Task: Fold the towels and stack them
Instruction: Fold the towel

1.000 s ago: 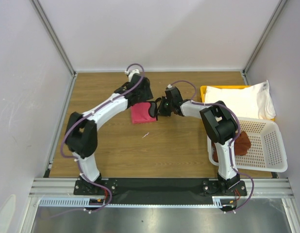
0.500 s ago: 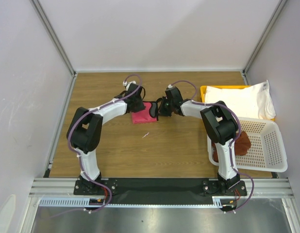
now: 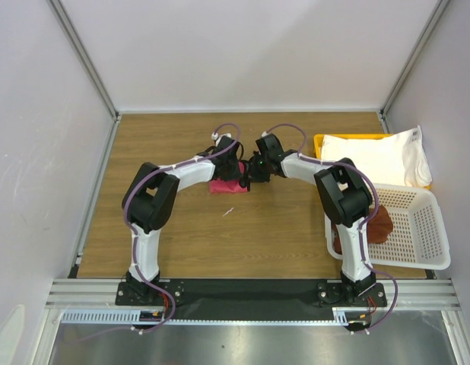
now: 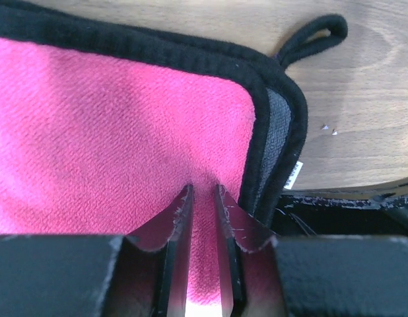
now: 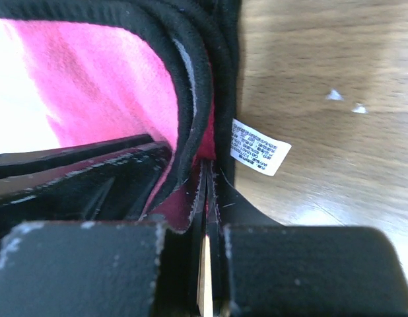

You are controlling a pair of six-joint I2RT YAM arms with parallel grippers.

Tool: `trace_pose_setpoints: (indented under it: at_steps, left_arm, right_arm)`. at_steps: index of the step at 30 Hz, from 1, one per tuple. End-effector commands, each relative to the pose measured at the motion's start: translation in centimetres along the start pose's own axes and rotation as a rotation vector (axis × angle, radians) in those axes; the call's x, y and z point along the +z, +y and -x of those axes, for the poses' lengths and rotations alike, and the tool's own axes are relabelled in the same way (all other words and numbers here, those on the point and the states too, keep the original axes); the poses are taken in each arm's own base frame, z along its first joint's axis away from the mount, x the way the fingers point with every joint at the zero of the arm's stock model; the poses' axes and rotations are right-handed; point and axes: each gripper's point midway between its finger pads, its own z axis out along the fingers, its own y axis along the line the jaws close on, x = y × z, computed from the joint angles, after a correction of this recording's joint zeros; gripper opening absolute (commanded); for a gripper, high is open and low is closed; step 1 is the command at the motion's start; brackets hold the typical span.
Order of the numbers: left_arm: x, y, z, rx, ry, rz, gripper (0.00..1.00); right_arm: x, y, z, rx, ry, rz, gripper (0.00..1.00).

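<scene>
1. Closing in over the last second, the left end effector point(image 4: 203, 191) has swung from the far side of the magenta-pink towel point(image 4: 111, 132) to sit right on top of it. Its fingers, spread a moment ago, now stand narrow just over the pink cloth, not yet gripping it.
2. Staying put through that same second, the right end effector point(image 5: 205, 173) is pressed together on the towel's black-bound edge, just beside the white care label point(image 5: 259, 155).
3. The towel lies on the wooden counter point(image 3: 182, 236) near its middle, between the two wrists. From above only its near strip shows, because the left arm now covers the rest.
4. The left wrist view shows two bound edges lying one over the other near the hanging loop point(image 4: 316, 33), so the towel looks at least partly doubled.
5. With both end effectors now at the same cloth, I judge this to be the start of a fold or a lift, though which of the two the pictures do not tell.
6. The white towel point(image 3: 379, 156) rests on the yellow tray point(image 3: 326, 141) and the reddish-brown towel point(image 3: 381, 224) sits in the white basket point(image 3: 429, 228), so most of the stacking seems undone.
</scene>
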Motion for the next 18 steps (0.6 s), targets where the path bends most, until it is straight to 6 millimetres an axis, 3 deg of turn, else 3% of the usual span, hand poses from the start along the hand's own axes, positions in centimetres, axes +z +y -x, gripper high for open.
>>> trace_pose_setpoints:
  at_steps: [1, 7, 11, 15, 18]
  left_arm:
    - [0.2, 0.5, 0.3, 0.028, -0.002, 0.029, 0.25]
    - [-0.1, 0.1, 0.8, 0.032, -0.017, 0.014, 0.25]
    - [-1.0, -0.4, 2.1, 0.028, -0.040, -0.003, 0.26]
    - [-3.7, -1.4, 5.3, 0.021, -0.100, -0.053, 0.32]
    - [-6.4, -1.8, 7.9, 0.029, -0.157, -0.092, 0.46]
  right_arm:
    - [-1.6, -1.3, 0.7, -0.038, 0.011, -0.091, 0.00]
    - [-5.4, -0.8, 4.4, -0.035, -0.060, -0.096, 0.00]
    - [-6.6, 1.2, 5.2, -0.052, -0.084, -0.022, 0.00]
    - [-6.5, 2.7, 5.6, -0.062, -0.081, 0.057, 0.00]
    - [-6.9, 4.0, 6.8, -0.074, -0.100, 0.109, 0.01]
